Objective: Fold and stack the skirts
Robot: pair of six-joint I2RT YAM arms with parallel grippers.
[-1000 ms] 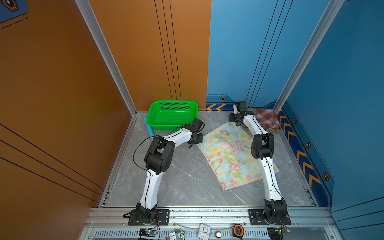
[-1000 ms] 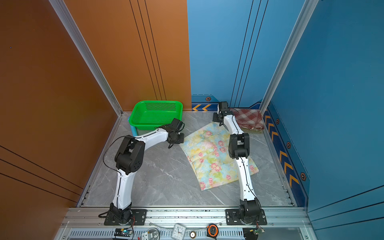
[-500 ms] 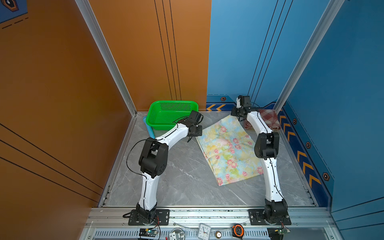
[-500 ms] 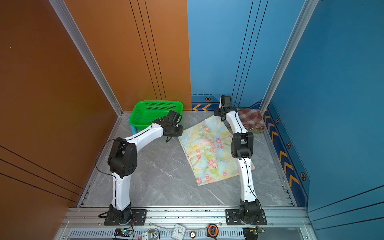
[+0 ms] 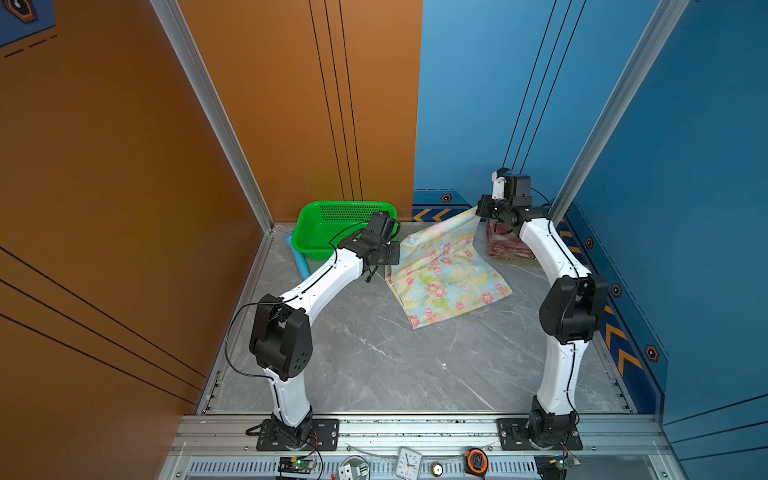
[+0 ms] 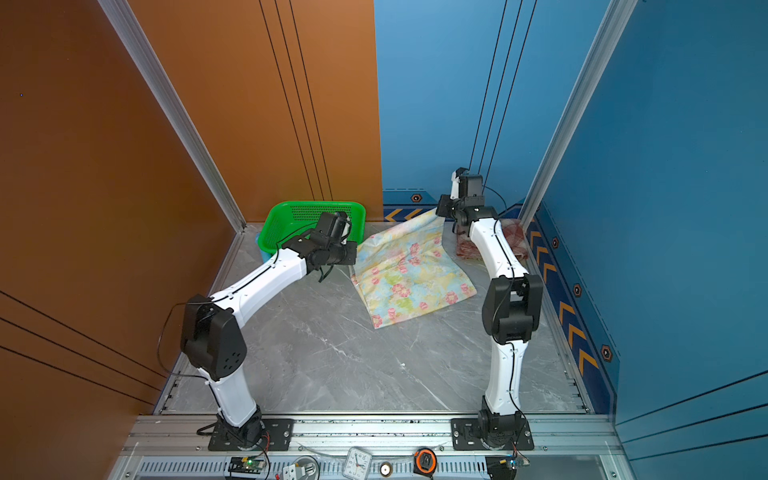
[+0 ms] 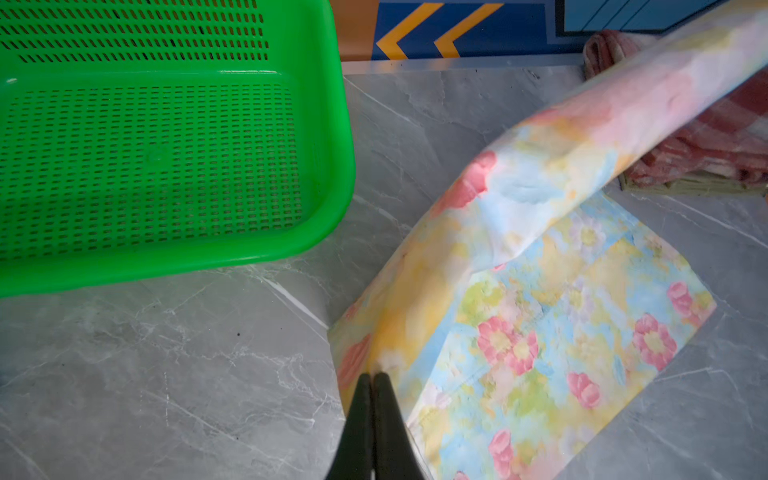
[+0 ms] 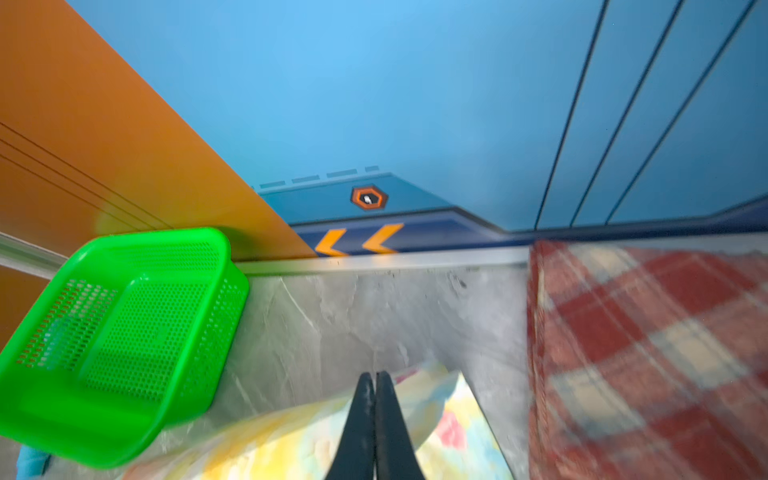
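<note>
Clamping, in both top views, one corner of the floral skirt (image 5: 446,276) with the left gripper (image 5: 397,257) just beside the green basket (image 5: 309,249), and the neighbouring corner with the right gripper (image 5: 478,210), held higher and well away from the basket. Holding that edge slung between the two, sloping upward away from the basket, while letting the rest trail over the grey table (image 5: 374,353), long axis running from the held edge out to a free hem lying farther from the basket. Leaving the folded plaid skirt (image 5: 509,247) beyond the floral one, on the side away from the basket. Showing, in the left wrist view, the left gripper (image 7: 373,378) with jaws pressed together on a pinch of floral cloth, the airborne edge arching away from the basket toward the plaid skirt, with what looks like the olive skirt (image 7: 681,188) lying under it. Showing, in the right wrist view, the right gripper (image 8: 372,378) likewise squeezed together over floral cloth, between the basket and the plaid skirt. Judging the fold as barely begun: probably needing both corners carried together away from the basket toward the free hem, the left gripper sitting lower and seeming nearer to it.
</note>
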